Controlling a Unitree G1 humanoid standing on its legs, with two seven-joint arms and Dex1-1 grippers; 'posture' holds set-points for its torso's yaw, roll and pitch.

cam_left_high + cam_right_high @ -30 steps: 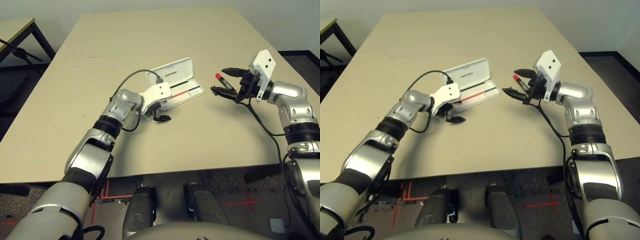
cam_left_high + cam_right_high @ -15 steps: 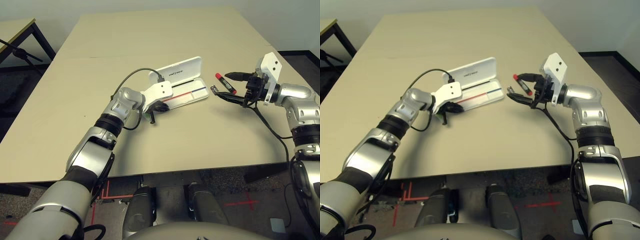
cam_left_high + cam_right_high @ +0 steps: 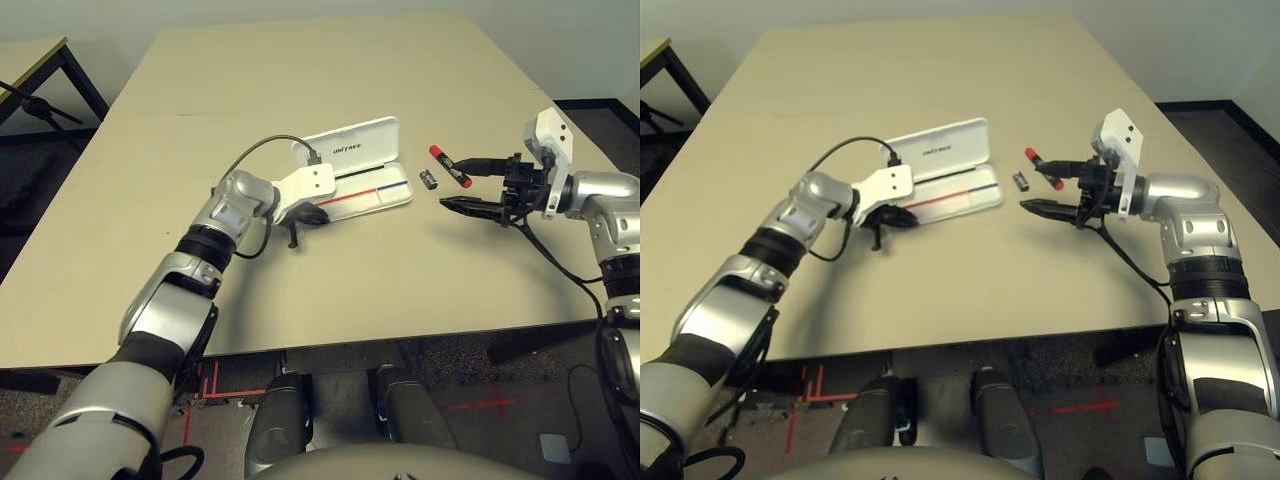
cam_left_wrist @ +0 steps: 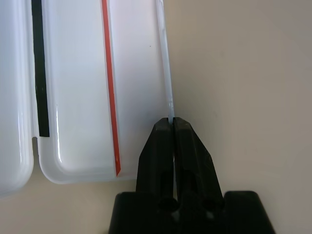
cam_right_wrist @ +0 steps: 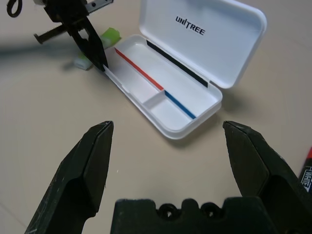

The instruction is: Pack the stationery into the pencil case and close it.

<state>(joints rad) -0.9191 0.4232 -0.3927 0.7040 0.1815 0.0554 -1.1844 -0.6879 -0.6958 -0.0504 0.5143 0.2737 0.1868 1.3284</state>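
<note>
Pinches the left gripper [image 4: 173, 122] tight on the thin front wall of the pencil case [image 3: 385, 193], close to its left corner, with no gap between the black fingers. Leaves the light-green bar [image 5: 109, 35] on the table just beside that same end of the case, behind the gripper and outside the tray. Shows the case open, lid tipped back, tray bare apart from its red and blue stripes. Finds the small cylinder [image 3: 427, 179] lying just off the right end of the case, then the red marker [image 3: 452, 167] a little further right, both loose on the table. Spreads the right gripper [image 3: 470, 184] as wide as it goes, empty, pointing towards the case, with the marker just beside its far finger; cannot tell whether they touch. Probably a straighten-and-fetch step: drag and turn the light case square with the left pinch while the right gripper waits, later bring the right fingers down astride one item only, square across its barrel, close gently so it does not roll away, then carry it over the tray before letting go
</note>
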